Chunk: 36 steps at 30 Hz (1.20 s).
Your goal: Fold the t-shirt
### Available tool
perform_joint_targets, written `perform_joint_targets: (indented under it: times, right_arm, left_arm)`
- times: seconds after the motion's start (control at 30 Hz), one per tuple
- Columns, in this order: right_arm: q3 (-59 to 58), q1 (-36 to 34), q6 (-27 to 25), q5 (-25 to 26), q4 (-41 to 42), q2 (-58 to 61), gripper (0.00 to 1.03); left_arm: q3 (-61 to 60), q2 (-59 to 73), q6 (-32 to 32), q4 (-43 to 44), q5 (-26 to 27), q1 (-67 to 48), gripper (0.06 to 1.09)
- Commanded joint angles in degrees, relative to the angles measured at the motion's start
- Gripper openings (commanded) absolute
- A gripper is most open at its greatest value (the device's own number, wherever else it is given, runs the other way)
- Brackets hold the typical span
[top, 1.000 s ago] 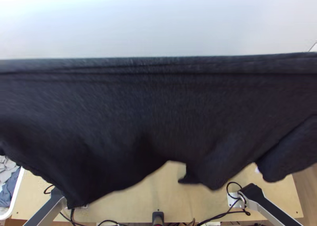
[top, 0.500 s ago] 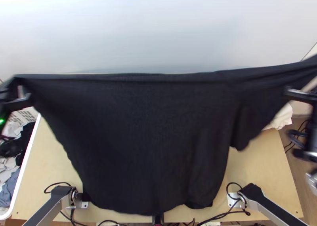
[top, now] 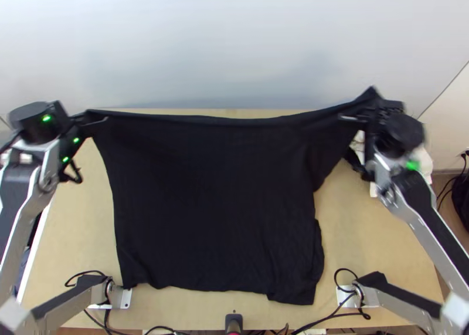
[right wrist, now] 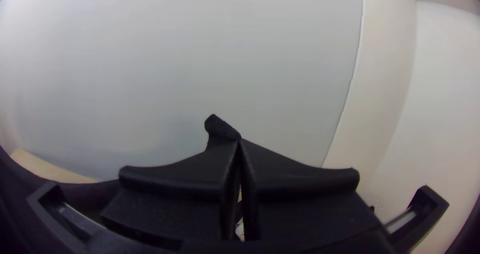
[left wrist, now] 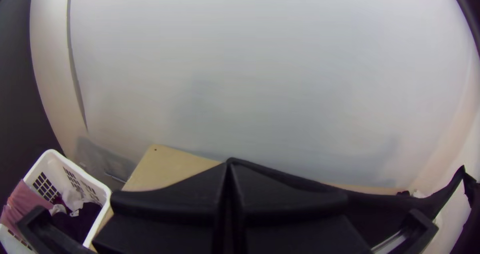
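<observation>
In the top view the black t-shirt [top: 217, 200] hangs spread between both grippers, its upper edge drawn nearly straight and its lower part over the table. My left gripper [top: 88, 121] is shut on its upper left corner. At the upper right corner my right gripper [top: 366, 109] is shut on the cloth, a short peak standing above the fingers. In the left wrist view my left gripper [left wrist: 229, 166] has its fingertips together, with the t-shirt [left wrist: 310, 184] stretching away from them. The right wrist view has my right gripper [right wrist: 239, 143] closed on bunched t-shirt cloth [right wrist: 220, 129].
A white basket [left wrist: 102, 189] with clothes stands beyond the table's left edge. Some white cloth [top: 423, 159] lies by the table's right side. Behind the table [top: 375, 259] rises a pale wall. Cables run along the near edge.
Both grippers have come into fuller view, shifting inward from the sides. The t-shirt has moved lower and away from the camera, showing smaller, with more of the table visible around it.
</observation>
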Motion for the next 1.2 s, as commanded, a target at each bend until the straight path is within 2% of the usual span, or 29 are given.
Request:
perform_joint_targets:
  times: [0.0, 0.2, 0.43, 0.83, 0.97, 1.17]
  right_arm:
    - [5.2, -3.1, 8.2, -4.8, 0.1, 17.7, 0.03]
    - [17.5, -5.0, 12.4, -6.0, -1.6, 32.6, 0.03]
    - [34.8, -6.7, 17.1, -6.8, -8.2, 48.4, 0.03]
    - [60.1, -7.4, 19.7, -8.3, -19.0, 67.8, 0.03]
    - [63.5, -7.1, 20.1, -8.3, -19.5, 71.3, 0.03]
    - [63.6, -6.8, 21.0, -8.4, -21.8, 72.0, 0.03]
  left_arm:
    - [-1.9, 12.3, -0.3, 9.1, -0.1, 1.8, 0.1]
    - [1.0, 21.9, -0.4, 14.0, -0.6, 3.4, 0.1]
    - [6.3, 32.0, -1.0, 16.5, -0.6, 5.6, 0.1]
    - [19.1, 48.6, -1.0, 16.7, -0.6, 8.0, 0.1]
    - [21.2, 52.4, -0.9, 19.1, -0.6, 7.9, 0.1]
    - [28.6, 57.0, -1.0, 17.1, -0.6, 7.8, 0.1]
